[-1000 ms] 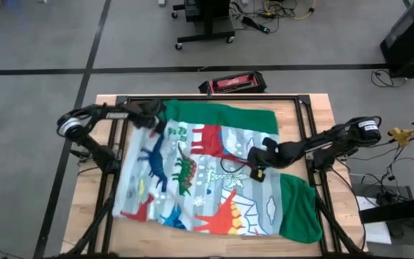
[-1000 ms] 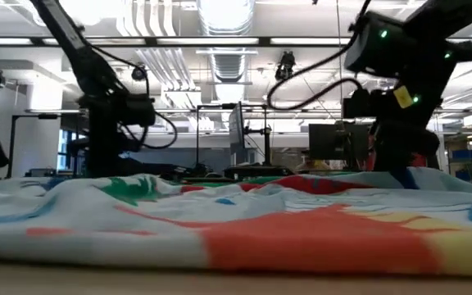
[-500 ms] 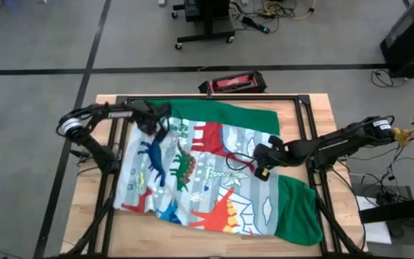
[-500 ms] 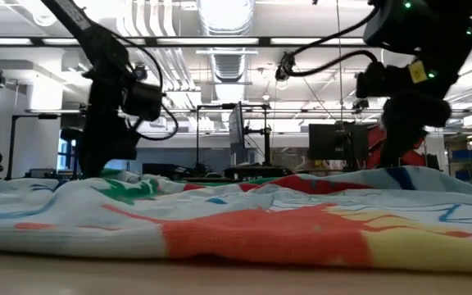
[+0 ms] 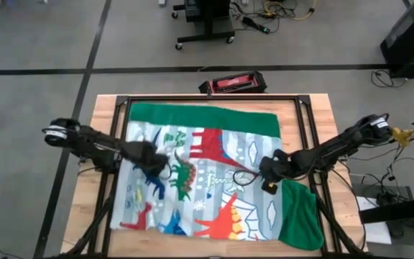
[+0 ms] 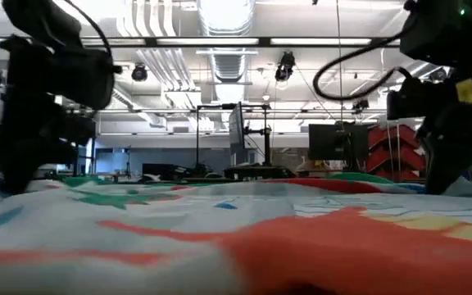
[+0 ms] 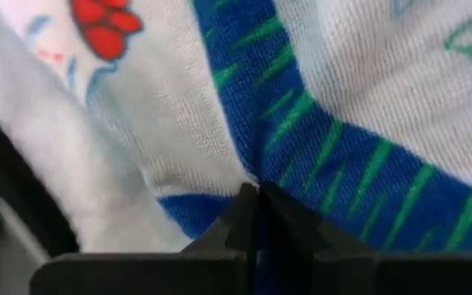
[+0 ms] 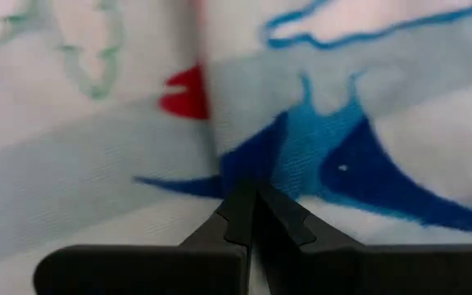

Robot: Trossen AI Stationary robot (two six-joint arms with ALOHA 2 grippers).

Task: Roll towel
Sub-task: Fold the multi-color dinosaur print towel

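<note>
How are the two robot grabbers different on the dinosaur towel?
The left gripper sits on the towel's left part, by a blue dinosaur; the right gripper sits at the right, beside the green flap. The left arm reaches in from the left, the right from the right. Both have jaws shut, pressing on the cloth.

Both end effectors (image 5: 152, 160) (image 5: 269, 173) on towel (image 5: 214, 155), table (image 5: 106, 108).
</note>
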